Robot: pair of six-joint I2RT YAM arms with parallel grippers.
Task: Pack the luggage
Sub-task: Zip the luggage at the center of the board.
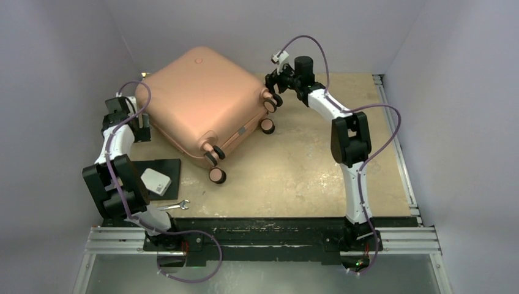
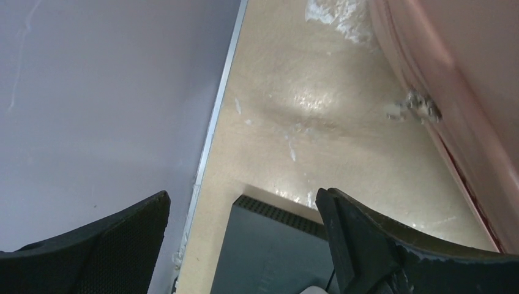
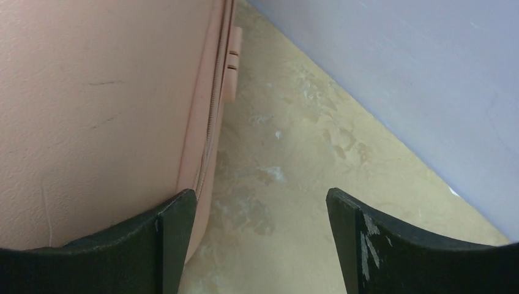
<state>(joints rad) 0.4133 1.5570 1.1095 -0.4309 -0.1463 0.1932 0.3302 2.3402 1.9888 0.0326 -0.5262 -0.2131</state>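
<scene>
We find no writing we can read. The luggage [image 1: 199, 104] bears one small round mark [image 1: 198, 60] near its far corner, too small to make out, and a grey tab [image 1: 242, 130] on its side seam.

The luggage lies flat and closed on the far-left part of the table [image 1: 306, 165], turned at a slant to the table's edges. Its wheels [image 1: 215, 165] face the near-right, toward the middle of the table, and its opposite end points to the far-left corner, so its axis runs along that diagonal.

The left gripper [image 1: 130, 113] sits in the narrow strip between the luggage and the left edge. Its fingers [image 2: 367, 245] are spread apart with nothing between them. The right gripper [image 1: 276, 86] is at the luggage's far-right corner, close to a wheel. Its fingers [image 3: 171, 245] are also parted and empty, one just beside the pink shell [image 3: 92, 122]; we cannot tell if it touches.

A black pad [image 1: 168, 168] carrying a white box [image 1: 155, 182] lies at the near-left, with a wrench [image 1: 177, 206] at the near edge. From the wheels to the right edge we see bare board. Walls stand close behind the far and left edges.
</scene>
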